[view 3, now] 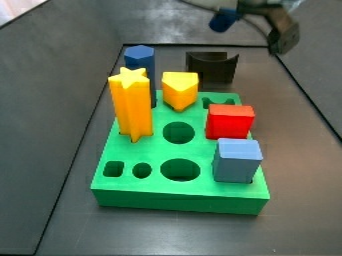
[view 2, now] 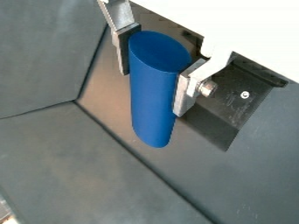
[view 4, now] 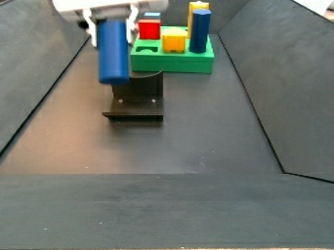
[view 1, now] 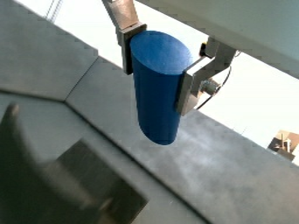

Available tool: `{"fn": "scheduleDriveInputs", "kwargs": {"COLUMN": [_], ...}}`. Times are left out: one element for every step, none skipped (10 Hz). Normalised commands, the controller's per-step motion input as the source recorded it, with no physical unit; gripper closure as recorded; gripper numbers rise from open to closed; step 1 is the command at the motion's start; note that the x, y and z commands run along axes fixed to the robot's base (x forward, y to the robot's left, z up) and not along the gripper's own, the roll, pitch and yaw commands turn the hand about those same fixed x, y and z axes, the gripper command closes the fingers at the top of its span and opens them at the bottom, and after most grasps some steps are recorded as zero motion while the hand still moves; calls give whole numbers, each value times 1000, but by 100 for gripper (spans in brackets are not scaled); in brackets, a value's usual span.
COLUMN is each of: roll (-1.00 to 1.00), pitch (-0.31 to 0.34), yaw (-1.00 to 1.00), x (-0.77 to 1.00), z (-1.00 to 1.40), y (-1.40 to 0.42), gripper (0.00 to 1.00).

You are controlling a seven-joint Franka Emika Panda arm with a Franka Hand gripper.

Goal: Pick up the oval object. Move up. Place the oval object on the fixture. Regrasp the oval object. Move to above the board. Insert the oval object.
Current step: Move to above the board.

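Gripping the peg (view 4: 113, 49) near its flat top, our pincer (view 4: 111, 21) holds it tilted in the air — its rounded lower end hangs clear above the fixture (view 4: 136, 99), not touching. In both wrist views we see the silver fingers (view 1: 125, 37) pressed to the peg's (view 2: 156, 87) sides. Farther back sits the green board (view 4: 177, 61), carrying red and yellow pieces — well apart from the pincer.

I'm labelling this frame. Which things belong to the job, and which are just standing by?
Job: the gripper, above the fixture, shut on the oval peg; the board.
Standing by, on the board: yellow star, yellow wedge, red cube, grey-blue cube, hexagonal peg.
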Motion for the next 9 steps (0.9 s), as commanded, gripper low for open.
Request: {"fn": "scheduleDriveInputs", "kwargs": {"roll": [-29, -29, -28, -29, -31, -31, -32, -35, -39], "pitch": [228, 202, 148, 118, 61, 37, 18, 5, -6], "yaw": [177, 194, 210, 210, 194, 174, 148, 123, 97], "x": [187, 183, 170, 163, 147, 131, 92, 58, 32], "z": [1000, 1000, 1000, 1000, 1000, 989, 817, 648, 489], "y": [101, 95, 80, 72, 51, 31, 16, 5, -1], "gripper": [100, 100, 100, 100, 100, 100, 100, 100, 100]}}
